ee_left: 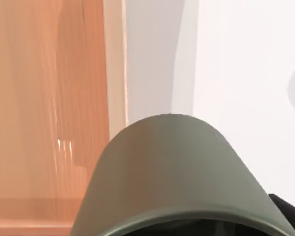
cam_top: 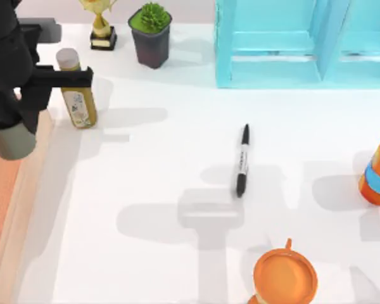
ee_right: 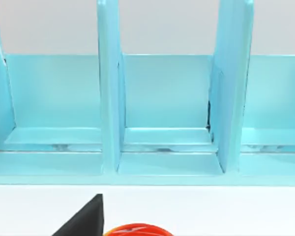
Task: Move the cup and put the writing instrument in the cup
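Observation:
The dark olive-grey cup point(cam_top: 12, 144) hangs at the table's left edge, over the border between the white top and the wood strip. My left gripper point(cam_top: 16, 123) is shut on it, with the black arm reaching down from the top left corner. Close up in the left wrist view, the cup point(ee_left: 177, 167) shows its side wall and rim. Near the middle of the table lies the black marker pen point(cam_top: 242, 159), nearly lengthwise, untouched and far right of the cup. A black part of my right gripper point(ee_right: 83, 221) shows in the right wrist view, facing the blue shelf.
A yellow bottle point(cam_top: 78, 95) stands just right of the left arm. A trophy point(cam_top: 101, 28) and a potted plant point(cam_top: 151, 35) stand at the back. The blue shelf point(cam_top: 272, 63) fills the back right. An orange blue-banded cylinder point(cam_top: 379, 172) and an orange mug point(cam_top: 285, 277) stand right and front.

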Tool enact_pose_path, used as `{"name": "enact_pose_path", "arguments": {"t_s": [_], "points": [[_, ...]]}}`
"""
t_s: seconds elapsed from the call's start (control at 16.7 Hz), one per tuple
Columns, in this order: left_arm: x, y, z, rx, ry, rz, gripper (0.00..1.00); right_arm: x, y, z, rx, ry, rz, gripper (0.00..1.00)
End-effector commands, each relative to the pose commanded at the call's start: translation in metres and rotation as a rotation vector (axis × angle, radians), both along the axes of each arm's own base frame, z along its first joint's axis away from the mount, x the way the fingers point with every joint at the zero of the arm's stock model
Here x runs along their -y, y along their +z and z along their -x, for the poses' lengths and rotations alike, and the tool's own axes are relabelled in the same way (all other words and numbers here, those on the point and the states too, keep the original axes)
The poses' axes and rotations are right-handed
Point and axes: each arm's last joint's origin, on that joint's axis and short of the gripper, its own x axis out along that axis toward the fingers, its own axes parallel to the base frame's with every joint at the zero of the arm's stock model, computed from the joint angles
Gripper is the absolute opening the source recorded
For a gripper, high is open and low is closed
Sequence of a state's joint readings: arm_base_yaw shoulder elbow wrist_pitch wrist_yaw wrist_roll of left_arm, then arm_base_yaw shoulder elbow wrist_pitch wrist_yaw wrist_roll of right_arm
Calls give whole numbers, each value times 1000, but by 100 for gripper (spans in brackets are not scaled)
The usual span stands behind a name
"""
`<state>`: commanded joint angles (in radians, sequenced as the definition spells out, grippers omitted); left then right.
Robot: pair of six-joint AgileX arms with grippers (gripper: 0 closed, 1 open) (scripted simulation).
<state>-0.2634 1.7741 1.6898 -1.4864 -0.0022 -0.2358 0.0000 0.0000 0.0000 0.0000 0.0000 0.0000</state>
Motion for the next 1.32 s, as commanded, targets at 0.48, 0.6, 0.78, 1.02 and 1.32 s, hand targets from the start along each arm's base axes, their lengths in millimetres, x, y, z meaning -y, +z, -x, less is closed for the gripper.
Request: {"name": "enact_pose_path", "arguments": {"t_s": [0.48,0.6,0.78,1.02,1.32], "points": [[43,-46,-18,16,3,13,0,0,0,0,0,0,0,100],[66,-68,-23,30,4,23,0,0,0,0,0,0,0,100],[86,-89,-23,22,4,23,0,0,0,0,0,0,0,100],[84,-90,-24,21,7,23,0,0,0,0,0,0,0,100],[82,-125,-25,27,5,25,0,0,0,0,0,0,0,100]]}}
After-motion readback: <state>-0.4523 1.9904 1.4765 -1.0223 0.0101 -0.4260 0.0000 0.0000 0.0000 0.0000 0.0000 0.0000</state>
